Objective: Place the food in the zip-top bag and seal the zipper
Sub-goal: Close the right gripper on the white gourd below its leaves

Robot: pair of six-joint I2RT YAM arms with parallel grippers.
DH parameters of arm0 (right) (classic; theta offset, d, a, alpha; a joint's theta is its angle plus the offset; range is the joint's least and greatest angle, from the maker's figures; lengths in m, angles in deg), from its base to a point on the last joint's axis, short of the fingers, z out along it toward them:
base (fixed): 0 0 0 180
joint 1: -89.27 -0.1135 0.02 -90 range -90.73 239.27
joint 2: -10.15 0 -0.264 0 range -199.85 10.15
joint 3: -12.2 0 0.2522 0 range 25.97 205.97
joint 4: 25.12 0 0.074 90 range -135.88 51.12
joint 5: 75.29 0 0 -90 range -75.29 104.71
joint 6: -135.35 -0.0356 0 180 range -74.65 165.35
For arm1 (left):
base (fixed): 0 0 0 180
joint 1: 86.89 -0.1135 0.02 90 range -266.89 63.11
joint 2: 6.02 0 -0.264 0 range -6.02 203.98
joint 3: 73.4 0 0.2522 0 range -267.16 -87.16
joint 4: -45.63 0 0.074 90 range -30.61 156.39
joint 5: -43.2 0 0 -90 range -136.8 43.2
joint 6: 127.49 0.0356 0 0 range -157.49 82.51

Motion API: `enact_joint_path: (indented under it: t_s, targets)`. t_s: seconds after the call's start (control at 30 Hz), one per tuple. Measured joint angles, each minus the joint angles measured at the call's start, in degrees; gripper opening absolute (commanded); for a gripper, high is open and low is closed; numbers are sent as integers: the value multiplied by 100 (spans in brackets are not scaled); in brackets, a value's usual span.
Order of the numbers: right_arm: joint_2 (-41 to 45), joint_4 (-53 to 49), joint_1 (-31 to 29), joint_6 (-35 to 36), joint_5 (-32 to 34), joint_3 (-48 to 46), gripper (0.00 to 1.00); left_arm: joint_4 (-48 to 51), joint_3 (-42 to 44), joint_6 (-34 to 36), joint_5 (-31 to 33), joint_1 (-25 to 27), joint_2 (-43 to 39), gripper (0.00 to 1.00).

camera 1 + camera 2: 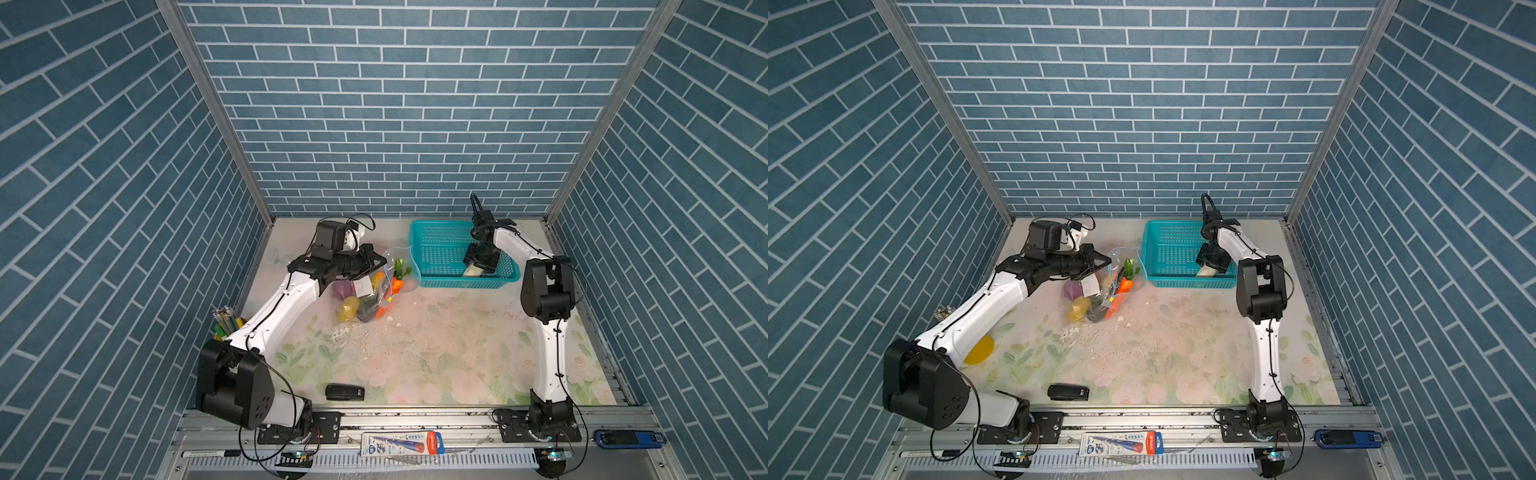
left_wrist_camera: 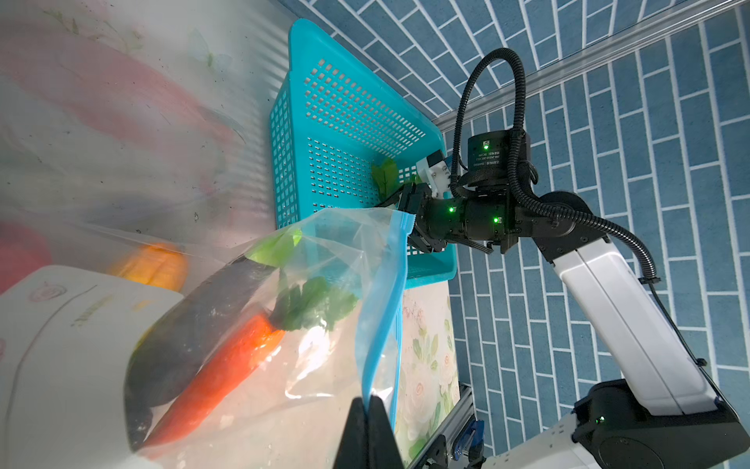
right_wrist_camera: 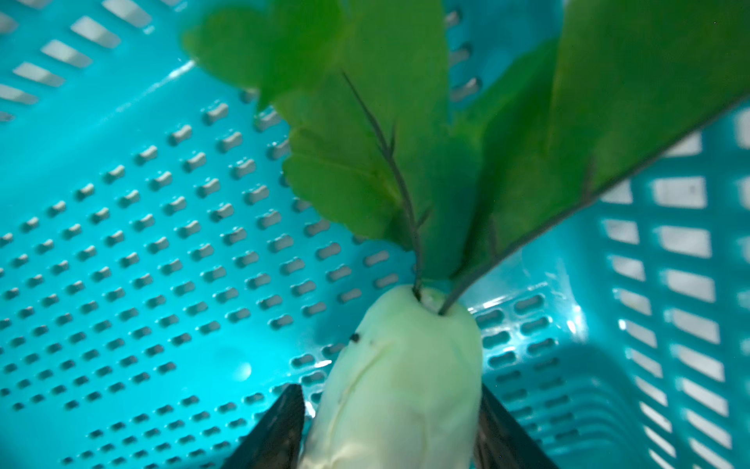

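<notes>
**One radish left in the basket, bag mouth waiting to its left**

One white radish (image 3: 399, 377) lies near the middle of the near side in the teal basket (image 1: 440, 249), which stands at the far edge of the surface (image 1: 436, 345). Its long axis runs straight out from my right gripper (image 3: 389, 406), root end between the jaws and green leaves pointing away. The jaws stand on either side of the root, but I cannot tell whether they press it or only flank it. The right arm is much the nearer one.

Just beside the basket's left wall stands one zip-top bag (image 1: 376, 291), its mouth turned toward the basket. My left gripper (image 2: 367, 414) is pressed together on the light-blue zipper (image 2: 381, 308), holding that edge up. I judge the radish must travel left, over the basket wall, into the mouth.

Counted inside the bag:
- one purple piece (image 1: 341, 289)
- one yellow piece (image 1: 347, 312)
- one dark piece (image 2: 195, 325)
- one carrot (image 2: 227, 365)
- further orange-yellow shapes I cannot count through the crinkled plastic
</notes>
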State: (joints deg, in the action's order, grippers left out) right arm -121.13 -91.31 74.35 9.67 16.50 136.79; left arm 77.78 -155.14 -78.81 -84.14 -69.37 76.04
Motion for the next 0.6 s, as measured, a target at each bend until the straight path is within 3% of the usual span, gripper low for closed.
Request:
enact_joint_path:
  t_s: [0.17,0.6]
  targets:
    - [0,-70,0,151,116,72,70,13,0,0,0,0,0,0]
    - [0,9,33,162,50,103,53,15,0,17,0,0,0,0]
